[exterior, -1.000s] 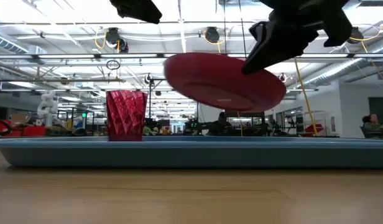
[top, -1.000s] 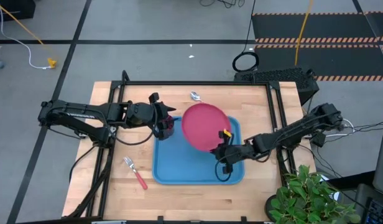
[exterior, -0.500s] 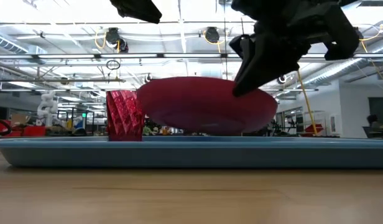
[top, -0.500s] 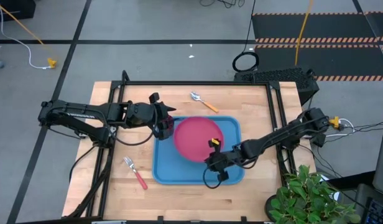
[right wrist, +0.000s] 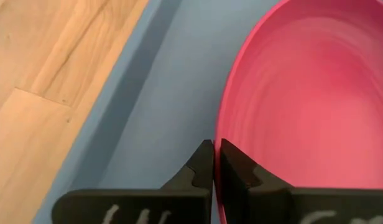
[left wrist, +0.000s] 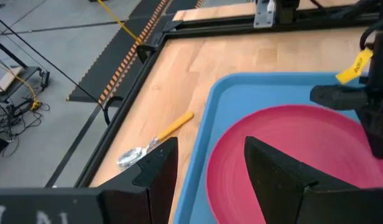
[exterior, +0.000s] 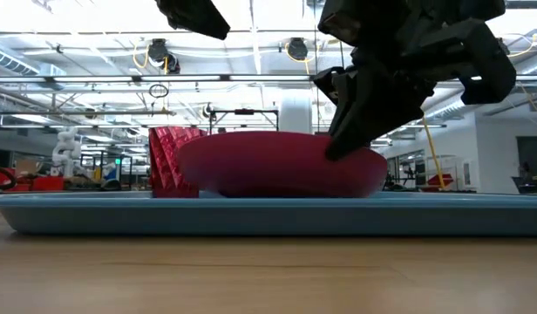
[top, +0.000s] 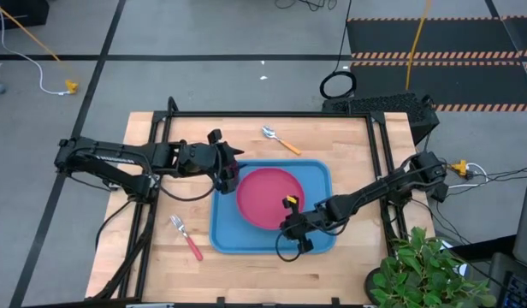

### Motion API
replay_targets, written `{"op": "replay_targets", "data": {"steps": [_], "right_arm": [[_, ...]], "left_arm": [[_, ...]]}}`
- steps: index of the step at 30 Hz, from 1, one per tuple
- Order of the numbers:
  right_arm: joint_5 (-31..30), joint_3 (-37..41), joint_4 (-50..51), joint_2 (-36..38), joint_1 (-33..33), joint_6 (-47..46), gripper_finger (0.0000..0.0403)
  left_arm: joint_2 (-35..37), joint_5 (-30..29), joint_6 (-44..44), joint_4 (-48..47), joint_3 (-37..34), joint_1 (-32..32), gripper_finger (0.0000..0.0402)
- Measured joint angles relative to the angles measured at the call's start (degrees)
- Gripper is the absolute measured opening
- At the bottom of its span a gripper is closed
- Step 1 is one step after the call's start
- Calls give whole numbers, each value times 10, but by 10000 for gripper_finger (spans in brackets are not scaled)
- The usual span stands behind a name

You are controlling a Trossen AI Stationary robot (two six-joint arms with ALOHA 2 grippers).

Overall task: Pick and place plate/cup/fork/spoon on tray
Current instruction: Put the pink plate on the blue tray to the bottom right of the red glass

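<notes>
While the right gripper (top: 291, 224) stays clamped on the plate (top: 269, 197) lowered into the tray (top: 319, 175) beside the cup (exterior: 168, 161), the fork (top: 186, 237) and spoon (top: 280, 140) wait outside; the left gripper (top: 228, 174) hovers, fingers apart.

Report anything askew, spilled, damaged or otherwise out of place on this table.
Nothing stands out. The plate sits about level in the tray, its rim pinched by the shut right gripper. The cup stands upright in the tray. Fork and spoon lie on the wood.
</notes>
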State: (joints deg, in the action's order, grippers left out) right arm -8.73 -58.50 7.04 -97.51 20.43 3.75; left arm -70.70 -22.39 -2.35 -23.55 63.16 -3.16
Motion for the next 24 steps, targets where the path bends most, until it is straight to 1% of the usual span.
{"op": "replay_targets", "data": {"steps": [2,7,14,24], "right_arm": [[1,0,-4,-2,1,0,0],[28,0,-33,-14,3,7,0],[29,0,-65,-37,3,19,1],[31,0,-76,-38,3,19,29]], "left_arm": [[2,0,0,7,0,0,186],[-6,0,-1,14,0,0,186],[-8,1,-4,23,0,0,186],[-7,2,-9,24,0,0,186]]}}
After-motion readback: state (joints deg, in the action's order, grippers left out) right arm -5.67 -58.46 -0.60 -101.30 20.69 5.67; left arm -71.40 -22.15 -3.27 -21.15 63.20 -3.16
